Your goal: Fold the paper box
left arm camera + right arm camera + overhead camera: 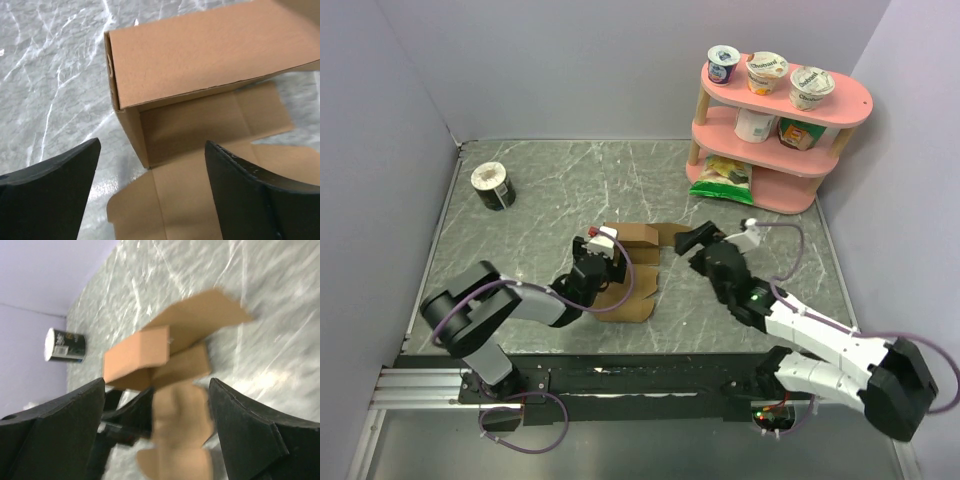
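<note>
Well, at the far left of the grey marbled table (560,170) stands a round black-and-white tub (493,185); its print is too small to read in any view. Nearer the middle, the left gripper (607,243) points right at the paper box (642,238), which lies at the table's centre between the two grippers. The box is plain brown and unprinted, half formed: a raised, walled part at its far end, with flat flaps spread on the table toward the near edge. In the left wrist view the black fingers (55,185) stand wide apart and grasp nothing; the raised part sits just beyond the tips, and a flat panel runs in between them. Just right of the box, the right gripper (692,243) faces left, its jaws likewise released and empty; through the gap its camera shows the box ahead, apart from the tips. At the far right stands a pink shelf (840,100) with three yogurt cups (766,72) on top. Their lids carry a dark wordmark, too small to read. A green-and-yellow packet (725,172) lies on the bottom tier.
</note>
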You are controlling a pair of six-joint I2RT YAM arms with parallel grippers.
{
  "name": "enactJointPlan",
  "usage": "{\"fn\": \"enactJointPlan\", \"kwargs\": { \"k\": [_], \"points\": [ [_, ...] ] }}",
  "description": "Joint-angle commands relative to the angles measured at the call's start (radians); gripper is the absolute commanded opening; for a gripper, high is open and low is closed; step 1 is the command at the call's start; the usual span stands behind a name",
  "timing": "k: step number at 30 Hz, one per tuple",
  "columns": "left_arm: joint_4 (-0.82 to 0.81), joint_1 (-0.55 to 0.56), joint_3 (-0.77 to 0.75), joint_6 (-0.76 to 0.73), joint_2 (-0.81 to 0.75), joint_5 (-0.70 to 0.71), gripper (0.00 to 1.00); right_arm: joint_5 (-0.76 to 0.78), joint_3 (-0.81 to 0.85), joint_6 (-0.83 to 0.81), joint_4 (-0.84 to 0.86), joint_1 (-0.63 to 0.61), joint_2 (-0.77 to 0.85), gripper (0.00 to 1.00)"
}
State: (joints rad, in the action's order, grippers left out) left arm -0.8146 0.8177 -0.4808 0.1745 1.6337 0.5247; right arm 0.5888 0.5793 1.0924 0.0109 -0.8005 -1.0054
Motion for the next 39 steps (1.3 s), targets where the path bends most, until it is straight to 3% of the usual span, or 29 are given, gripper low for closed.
{"fn": "enactJointPlan", "kwargs": {
  "k": [1,2,5,8,13,19,22,32,39],
  "points": [
    [0.077,-0.038,0.033,0.051,-0.119,-0.110,0.95,-0.353,-0.111,-0.284,0.245,0.212,0.056,0.90],
    [0.100,-0.049,0.039,0.057,-0.139,-0.133,0.98,-0.462,-0.111,-0.357,0.248,0.280,0.047,0.90],
    [0.129,-0.106,0.076,0.085,-0.216,-0.294,1.00,-0.530,-0.046,-0.542,0.177,0.319,0.016,0.90],
    [0.156,-0.184,0.093,0.144,-0.261,-0.419,0.99,-0.569,0.045,-0.620,0.080,0.328,-0.022,0.90],
    [0.147,-0.224,0.082,0.160,-0.243,-0.463,0.99,-0.681,0.132,-0.536,0.041,0.328,-0.076,0.89],
    [0.112,-0.227,0.007,0.117,-0.140,-0.503,0.92,-0.809,0.209,-0.413,0.098,0.319,-0.195,0.81],
    [0.108,-0.227,-0.028,0.099,-0.098,-0.508,0.84,-0.805,0.275,-0.405,0.067,0.305,-0.266,0.80],
    [0.138,-0.227,-0.081,0.068,-0.051,-0.450,0.69,-0.804,0.468,-0.390,-0.067,0.255,-0.476,0.78],
    [0.141,-0.221,-0.087,0.066,-0.037,-0.431,0.60,-0.670,0.493,-0.373,-0.114,0.208,-0.562,0.76]
  ]
}}
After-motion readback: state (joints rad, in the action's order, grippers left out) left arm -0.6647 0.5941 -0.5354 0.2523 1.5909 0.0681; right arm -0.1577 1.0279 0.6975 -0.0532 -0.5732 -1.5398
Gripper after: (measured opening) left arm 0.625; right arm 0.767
